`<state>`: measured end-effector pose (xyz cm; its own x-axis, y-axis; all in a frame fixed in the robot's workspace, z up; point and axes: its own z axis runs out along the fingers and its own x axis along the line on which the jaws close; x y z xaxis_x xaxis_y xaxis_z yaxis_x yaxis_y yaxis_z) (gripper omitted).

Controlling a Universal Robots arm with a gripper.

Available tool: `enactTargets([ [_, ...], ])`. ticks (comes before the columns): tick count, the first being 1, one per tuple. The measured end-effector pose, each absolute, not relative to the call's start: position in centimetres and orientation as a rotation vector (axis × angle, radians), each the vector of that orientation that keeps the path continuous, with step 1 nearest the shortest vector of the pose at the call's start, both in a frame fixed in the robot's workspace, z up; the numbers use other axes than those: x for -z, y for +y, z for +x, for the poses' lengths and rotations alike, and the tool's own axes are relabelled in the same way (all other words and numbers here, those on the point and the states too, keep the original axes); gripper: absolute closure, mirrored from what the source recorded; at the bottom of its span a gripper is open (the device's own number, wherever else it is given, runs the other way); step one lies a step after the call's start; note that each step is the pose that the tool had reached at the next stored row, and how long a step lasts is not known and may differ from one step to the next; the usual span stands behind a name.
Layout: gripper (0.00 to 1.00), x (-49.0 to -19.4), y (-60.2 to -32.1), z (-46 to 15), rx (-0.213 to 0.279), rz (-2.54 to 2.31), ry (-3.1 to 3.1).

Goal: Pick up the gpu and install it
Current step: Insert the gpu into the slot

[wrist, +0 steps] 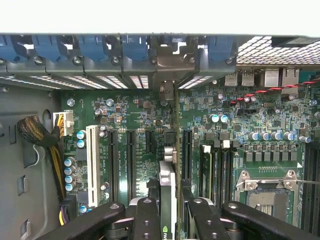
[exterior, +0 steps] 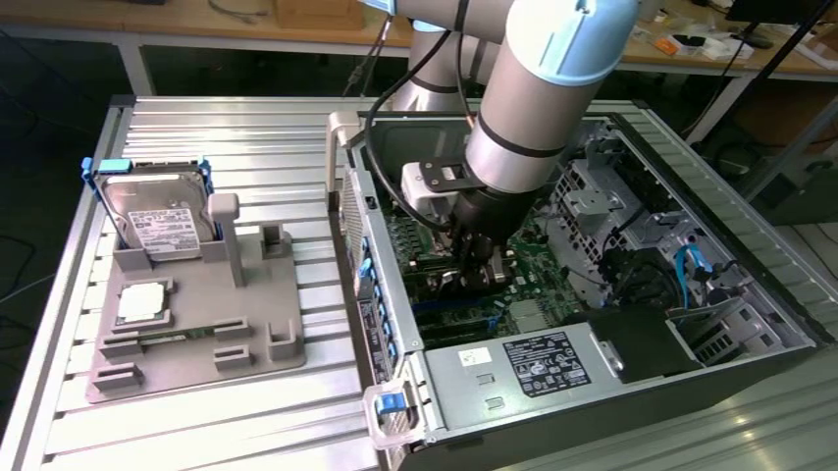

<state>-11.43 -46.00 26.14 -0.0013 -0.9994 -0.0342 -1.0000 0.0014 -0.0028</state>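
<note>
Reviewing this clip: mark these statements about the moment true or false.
1. The gripper is closed on the graphics card, inside the computer case. True.
2. The hard drive sits inside the case. False: it stands in the grey holder outside it, at the exterior view's left.
3. The case is open, with the motherboard exposed. True.
4. The square chip is in the gripper. False: it lies on the grey holder.
</note>
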Motion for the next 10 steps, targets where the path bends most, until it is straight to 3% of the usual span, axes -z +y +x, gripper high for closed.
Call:
enactTargets([
  [10, 0.73, -26.14, -46.15, -11.43, -0.035, -2.201, 2.204],
])
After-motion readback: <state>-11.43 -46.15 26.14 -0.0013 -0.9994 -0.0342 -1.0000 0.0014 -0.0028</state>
